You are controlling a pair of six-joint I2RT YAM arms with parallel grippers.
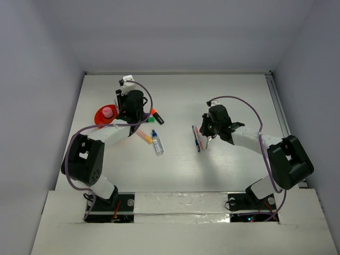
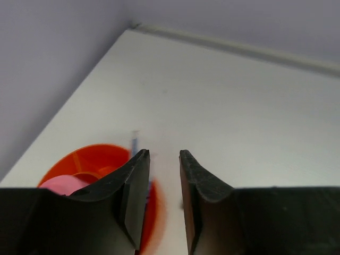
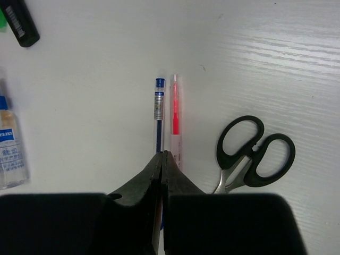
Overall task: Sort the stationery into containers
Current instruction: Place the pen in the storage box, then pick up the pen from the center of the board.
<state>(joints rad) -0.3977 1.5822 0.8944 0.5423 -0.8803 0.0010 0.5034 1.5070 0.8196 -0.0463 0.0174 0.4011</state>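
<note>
At about ten o'clock from the middle of the table (image 1: 175,95) we see the orange holder (image 1: 99,119), with a pink-capped bottle (image 1: 108,111) standing inside it. The left hand (image 2: 163,155) hangs over the holder's three o'clock rim, its fingers spread with a plain gap between them. In its wrist view the orange rim and the pink cap lie at seven o'clock of the fingertips.

At four o'clock of that hand an orange-tipped highlighter (image 1: 156,115) and a green-tipped highlighter (image 1: 151,120) lie close together, the green one partly hidden by the arm. A yellow marker (image 1: 143,136) lies flat at seven o'clock of them. A clear bottle (image 1: 157,143) with a blue cap lies on its side just beside the marker, at four o'clock of it.

Right of the table's middle, a blue pen (image 3: 158,114) and a red pen (image 3: 175,109) lie side by side, parallel and just apart. The right hand (image 3: 162,155) is low over them, its fingers pressed together with the tips over the middle of the blue pen. We cannot tell whether the pen is caught between them. The scissors (image 3: 255,151) lie flat at three o'clock of the pens in the right wrist view. Their black loops are in plain sight and their blades run under the hand.
</note>
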